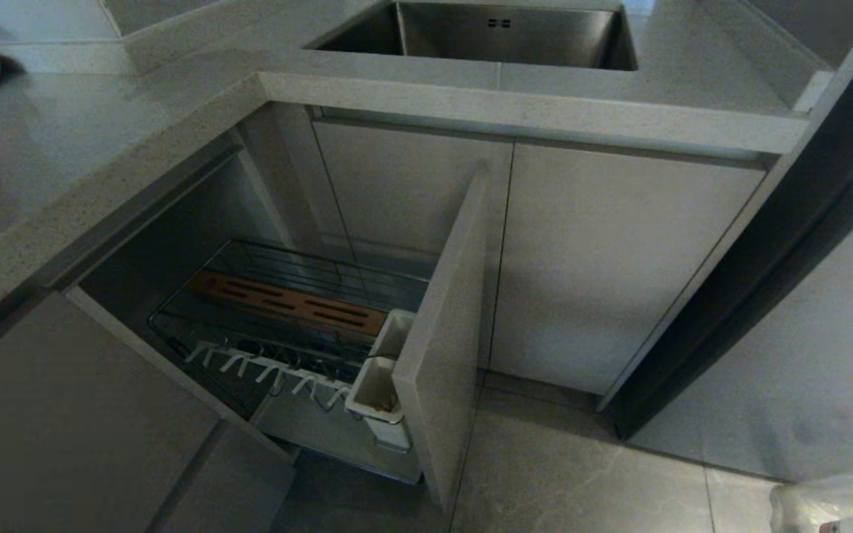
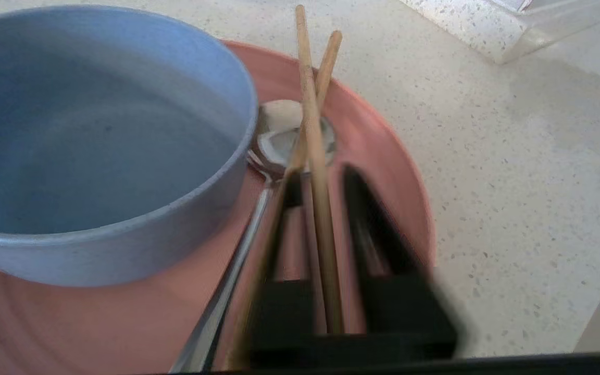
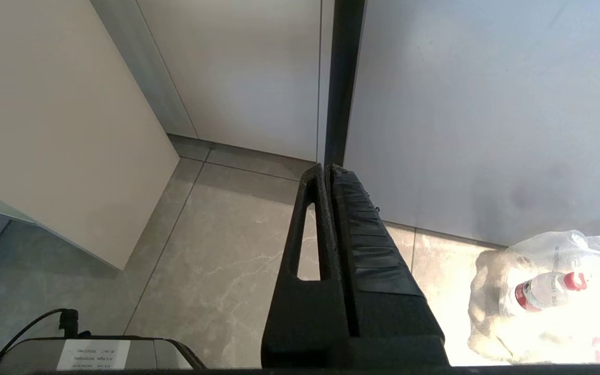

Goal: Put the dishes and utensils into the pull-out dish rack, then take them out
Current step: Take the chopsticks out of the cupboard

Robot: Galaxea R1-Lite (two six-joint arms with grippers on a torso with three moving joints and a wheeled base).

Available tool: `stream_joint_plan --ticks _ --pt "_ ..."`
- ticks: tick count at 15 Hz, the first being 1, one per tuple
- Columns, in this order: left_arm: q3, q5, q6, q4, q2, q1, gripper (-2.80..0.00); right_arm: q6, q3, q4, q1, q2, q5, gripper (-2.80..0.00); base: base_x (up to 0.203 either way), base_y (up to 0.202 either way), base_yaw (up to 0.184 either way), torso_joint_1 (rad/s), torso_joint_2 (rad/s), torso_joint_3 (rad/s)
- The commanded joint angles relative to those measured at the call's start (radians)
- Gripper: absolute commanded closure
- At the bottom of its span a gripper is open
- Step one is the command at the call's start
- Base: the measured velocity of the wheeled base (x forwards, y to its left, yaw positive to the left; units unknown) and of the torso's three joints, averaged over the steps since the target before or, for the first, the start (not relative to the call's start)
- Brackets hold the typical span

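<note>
On the speckled countertop, a salmon-pink round plate (image 2: 383,156) carries a blue-grey bowl (image 2: 97,140), tan wooden chopsticks (image 2: 313,120) and a silver metal spoon (image 2: 279,135). The left gripper (image 2: 322,177), narrowly parted, straddles one chopstick. The pull-out wire dish rack (image 1: 286,303) holds no dishes. The right gripper (image 3: 327,169) hangs closed.

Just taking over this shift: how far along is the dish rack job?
Done: the pull-out dish rack stands open, holding no dishes. In hand: the left gripper straddles a chopstick on the pink plate. Left: bowl, spoon and everything else.
</note>
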Motion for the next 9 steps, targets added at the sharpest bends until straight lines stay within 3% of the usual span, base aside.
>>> stream_joint_plan --ticks 1,9 --pt "-0.003 0.003 -0.003 -0.003 -0.002 0.000 -2.80 0.000 0.000 0.000 0.000 0.000 0.001 0.00 0.000 0.000 0.000 0.000 0.00 0.000" --pt "-0.035 0.007 0.003 -0.007 -0.019 -0.001 -2.80 0.000 0.000 0.000 0.000 0.000 0.000 0.00 0.000 0.000 0.000 0.000 0.00 0.000"
